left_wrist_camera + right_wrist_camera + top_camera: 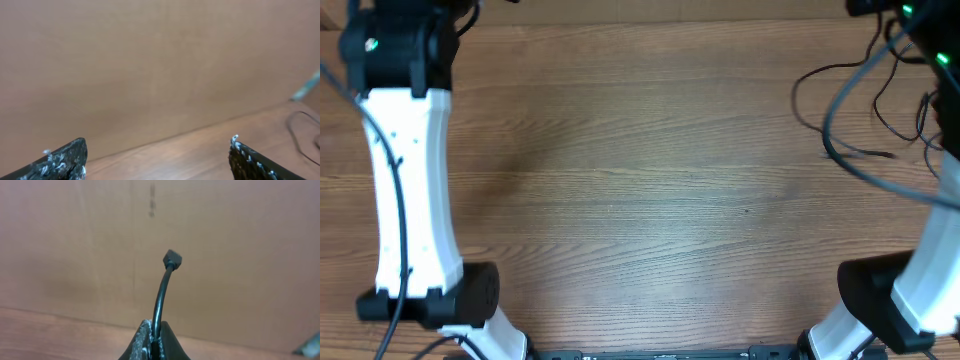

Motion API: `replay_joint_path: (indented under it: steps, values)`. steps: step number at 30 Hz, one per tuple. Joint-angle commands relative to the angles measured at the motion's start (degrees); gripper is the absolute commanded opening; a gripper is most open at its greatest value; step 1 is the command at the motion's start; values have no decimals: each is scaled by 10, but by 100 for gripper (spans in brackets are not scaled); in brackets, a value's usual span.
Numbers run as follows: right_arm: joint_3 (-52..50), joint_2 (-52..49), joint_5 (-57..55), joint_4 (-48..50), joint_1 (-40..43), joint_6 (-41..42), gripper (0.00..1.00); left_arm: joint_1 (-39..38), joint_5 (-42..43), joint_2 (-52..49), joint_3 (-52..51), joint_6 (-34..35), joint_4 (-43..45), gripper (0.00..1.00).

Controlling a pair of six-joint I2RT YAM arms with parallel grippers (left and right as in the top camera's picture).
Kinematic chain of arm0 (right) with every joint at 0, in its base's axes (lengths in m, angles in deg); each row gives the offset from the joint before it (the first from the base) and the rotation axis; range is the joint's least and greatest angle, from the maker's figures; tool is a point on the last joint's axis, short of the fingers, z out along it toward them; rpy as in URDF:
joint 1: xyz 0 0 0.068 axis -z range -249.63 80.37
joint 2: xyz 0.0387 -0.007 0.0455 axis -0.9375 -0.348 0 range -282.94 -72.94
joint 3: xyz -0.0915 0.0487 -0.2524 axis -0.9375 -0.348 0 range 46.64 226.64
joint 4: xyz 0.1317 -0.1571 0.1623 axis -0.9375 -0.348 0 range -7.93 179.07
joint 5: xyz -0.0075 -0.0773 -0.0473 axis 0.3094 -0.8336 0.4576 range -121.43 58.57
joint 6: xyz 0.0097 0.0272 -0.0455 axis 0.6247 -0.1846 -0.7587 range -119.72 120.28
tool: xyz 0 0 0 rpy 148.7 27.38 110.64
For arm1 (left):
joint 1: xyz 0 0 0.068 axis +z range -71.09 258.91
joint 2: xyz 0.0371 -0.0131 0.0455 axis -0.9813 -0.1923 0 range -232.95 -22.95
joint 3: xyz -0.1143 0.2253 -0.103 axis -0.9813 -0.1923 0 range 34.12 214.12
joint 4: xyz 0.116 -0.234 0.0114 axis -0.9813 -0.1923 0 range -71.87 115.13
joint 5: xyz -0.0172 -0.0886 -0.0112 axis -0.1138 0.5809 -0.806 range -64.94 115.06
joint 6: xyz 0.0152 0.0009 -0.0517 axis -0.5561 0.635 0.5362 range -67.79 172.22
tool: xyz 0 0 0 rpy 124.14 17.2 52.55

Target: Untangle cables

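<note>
The cables (848,108) lie in loose black loops at the table's far right, trailing toward the right arm (930,260). My right gripper (154,326) is shut on one black cable (161,297). That cable rises from between the fingers and ends in a small plug (173,258). My left gripper (157,150) is open with nothing between its fingers (65,159), high over the wood and facing a brown wall. A thin cable loop (296,131) shows at the right edge of the left wrist view. Neither gripper's tips show from overhead.
The left arm (405,180) stretches along the table's left side, its black wrist (395,45) at the far corner. A brown wall (150,60) stands behind the wooden table (640,200). Both arm bases sit at the near edge.
</note>
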Motion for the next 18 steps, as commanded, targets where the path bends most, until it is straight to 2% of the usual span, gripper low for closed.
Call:
replay_joint_path:
  steps: [1, 8, 12, 18]
  values:
    - [-20, -3, -50, 17, 15, 6, 4, 3, -118, 23, 5, -19, -16, 89]
    - [-48, -3, -68, 27, 143, 71, 4, 3, -267, 41, 5, -25, -63, 93]
    - [-48, 7, -67, 20, 249, 90, 4, 3, -283, 42, 5, -43, -88, 94]
    - [-48, 66, -68, 45, 331, 76, 4, 2, -285, 42, 5, -43, -89, 94]
